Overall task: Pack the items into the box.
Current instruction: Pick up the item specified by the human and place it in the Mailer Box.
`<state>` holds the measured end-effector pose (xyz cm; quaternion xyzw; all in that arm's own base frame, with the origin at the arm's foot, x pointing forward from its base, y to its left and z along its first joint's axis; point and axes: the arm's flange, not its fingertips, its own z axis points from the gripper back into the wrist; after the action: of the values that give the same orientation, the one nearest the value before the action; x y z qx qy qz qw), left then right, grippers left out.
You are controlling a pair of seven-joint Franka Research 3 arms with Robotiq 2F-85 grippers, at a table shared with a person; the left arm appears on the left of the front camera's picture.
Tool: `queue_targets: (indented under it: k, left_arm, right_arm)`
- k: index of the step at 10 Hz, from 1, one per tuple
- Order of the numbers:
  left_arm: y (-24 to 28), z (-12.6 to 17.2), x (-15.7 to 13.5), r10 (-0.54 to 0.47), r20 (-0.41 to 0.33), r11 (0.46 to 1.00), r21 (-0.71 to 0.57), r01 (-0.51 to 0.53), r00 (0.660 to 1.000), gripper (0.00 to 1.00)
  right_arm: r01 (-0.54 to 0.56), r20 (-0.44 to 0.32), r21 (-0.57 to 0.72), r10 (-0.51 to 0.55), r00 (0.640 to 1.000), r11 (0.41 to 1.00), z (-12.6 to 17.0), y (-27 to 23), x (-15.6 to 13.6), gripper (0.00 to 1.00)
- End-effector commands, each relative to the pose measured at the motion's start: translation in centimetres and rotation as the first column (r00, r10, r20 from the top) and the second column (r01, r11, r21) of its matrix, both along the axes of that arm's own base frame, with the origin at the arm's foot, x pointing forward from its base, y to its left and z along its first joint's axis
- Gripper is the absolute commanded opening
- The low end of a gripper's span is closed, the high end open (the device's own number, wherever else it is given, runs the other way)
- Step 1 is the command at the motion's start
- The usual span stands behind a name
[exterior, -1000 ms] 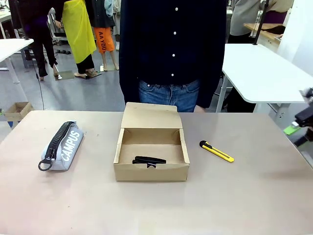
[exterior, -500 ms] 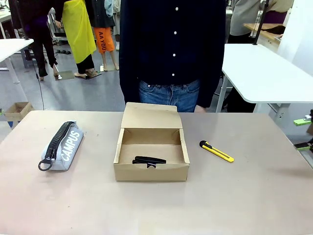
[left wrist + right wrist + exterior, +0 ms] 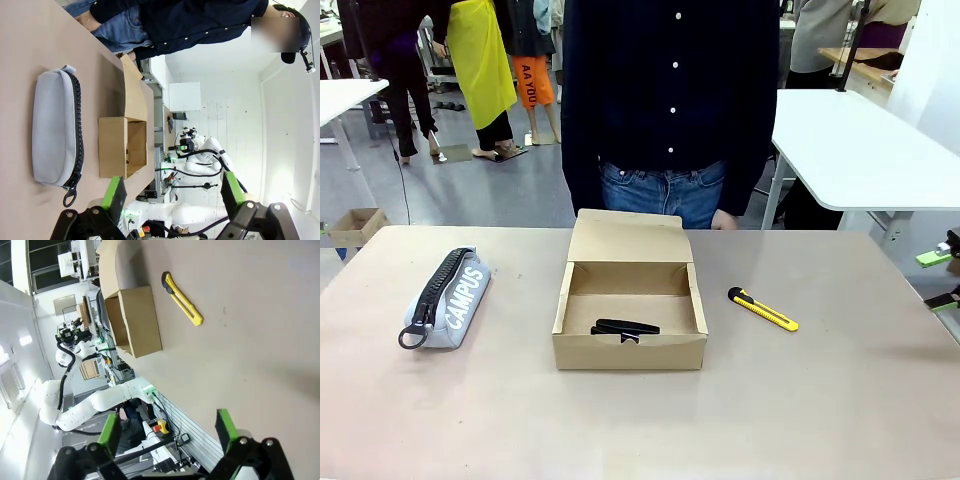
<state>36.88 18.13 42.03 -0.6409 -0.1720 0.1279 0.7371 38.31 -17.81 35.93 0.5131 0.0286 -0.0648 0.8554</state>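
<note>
1. Your right gripper (image 3: 942, 280) hangs at the table's right edge, green pads spread wide, nothing between them. The slim yellow-and-black utility knife (image 3: 763, 309) lies flat on the beige table (image 3: 820, 400), between that gripper and the shallow brown cardboard box (image 3: 630, 352). It's near the box but not touching.
2. The knife's long axis runs diagonally, with the black-tipped end toward the box and the far side and the yellow tail toward your right. You'll probably want the fingers across the narrow body.
3. Your left gripper (image 3: 172, 197) is also wide open and empty. The grey zipped pencil case (image 3: 55, 135) and the box sit between it and the knife, so the right arm is nearer.
4. The knife looks thin and low, so expect a shallow pinch. The small flat black object (image 3: 627, 328) is already inside the box, and the lid flap is up.
</note>
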Motion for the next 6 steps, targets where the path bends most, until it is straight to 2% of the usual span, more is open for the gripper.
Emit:
queue_targets:
  k: [1, 6]
  left_arm:
    - [-0.11, 0.18, -0.10, -0.003, 0.015, 1.000, -0.011, 0.003, 1.000, 1.00]
    - [-0.11, 0.18, -0.10, -0.003, 0.015, 1.000, -0.011, 0.003, 1.000, 1.00]
  right_arm:
    - [-0.002, 0.025, -0.009, 0.003, 1.000, 1.000, 0.05, -0.07, -0.44, 1.00]
    - [-0.002, 0.025, -0.009, 0.003, 1.000, 1.000, 0.05, -0.07, -0.44, 1.00]
